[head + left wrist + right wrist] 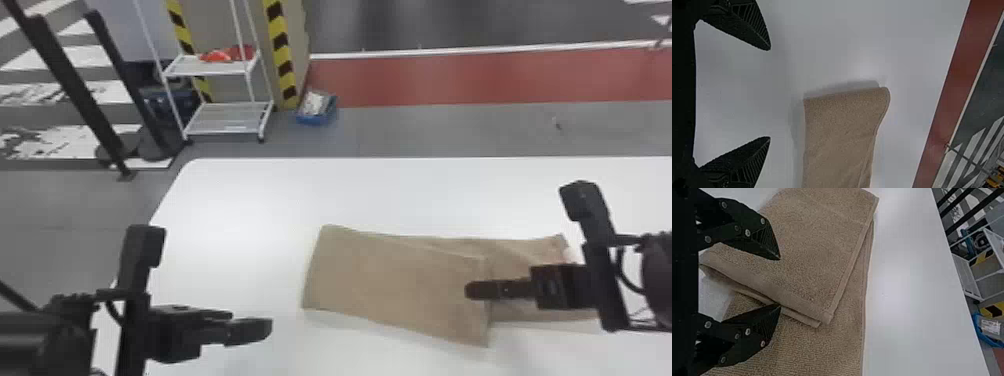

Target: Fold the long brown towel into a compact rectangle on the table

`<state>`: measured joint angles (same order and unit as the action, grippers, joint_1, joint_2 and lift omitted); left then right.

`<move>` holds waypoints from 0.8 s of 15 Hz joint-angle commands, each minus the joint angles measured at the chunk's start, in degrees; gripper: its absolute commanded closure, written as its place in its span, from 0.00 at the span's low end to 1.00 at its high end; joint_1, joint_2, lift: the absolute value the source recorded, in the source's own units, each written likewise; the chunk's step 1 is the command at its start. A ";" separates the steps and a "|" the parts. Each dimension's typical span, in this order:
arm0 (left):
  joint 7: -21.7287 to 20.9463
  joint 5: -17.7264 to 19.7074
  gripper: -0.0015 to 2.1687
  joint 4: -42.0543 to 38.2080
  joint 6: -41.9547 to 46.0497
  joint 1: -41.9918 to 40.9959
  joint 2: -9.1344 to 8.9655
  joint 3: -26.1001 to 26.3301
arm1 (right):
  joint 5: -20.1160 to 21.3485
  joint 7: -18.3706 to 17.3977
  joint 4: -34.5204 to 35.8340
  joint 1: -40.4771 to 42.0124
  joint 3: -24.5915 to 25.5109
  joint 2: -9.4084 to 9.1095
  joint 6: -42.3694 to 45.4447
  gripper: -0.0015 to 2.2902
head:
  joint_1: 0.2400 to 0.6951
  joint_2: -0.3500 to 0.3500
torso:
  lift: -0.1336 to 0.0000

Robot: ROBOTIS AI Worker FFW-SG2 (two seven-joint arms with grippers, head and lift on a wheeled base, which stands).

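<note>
The brown towel (395,280) lies on the white table, its left part folded over so that a slanted edge crosses the layer beneath toward the right. My left gripper (250,327) is left of the towel, over bare table; in the left wrist view the gripper (770,94) is open, apart from the towel's folded end (844,129). Over the towel's right part is my right gripper (472,290). In the right wrist view that gripper (780,282) is open above the upper layer's edge (770,291), with nothing between its fingers.
The white table (240,200) has its left edge near my left arm. On the floor beyond stand a white wire shelf (227,117) and a blue bin (316,107).
</note>
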<state>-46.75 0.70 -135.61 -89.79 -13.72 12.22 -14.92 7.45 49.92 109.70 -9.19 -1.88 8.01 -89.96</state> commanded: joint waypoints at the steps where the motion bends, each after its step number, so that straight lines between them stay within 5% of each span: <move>1: -0.01 0.00 0.03 0.00 -0.24 -0.07 0.00 -0.02 | 0.11 0.00 -0.89 -0.57 -0.75 -0.01 -0.12 0.24 | 1.00 0.69 | 0.07; 12: -0.01 0.09 0.03 0.26 -0.24 -0.34 0.00 -0.28 | 0.28 1.76 1.13 1.54 0.39 1.05 -0.12 0.28 | 1.00 0.70 | 0.07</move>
<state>-46.75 0.79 -135.46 -89.79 -14.06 12.22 -15.20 7.73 51.68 110.67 -7.88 -1.58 8.87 -89.96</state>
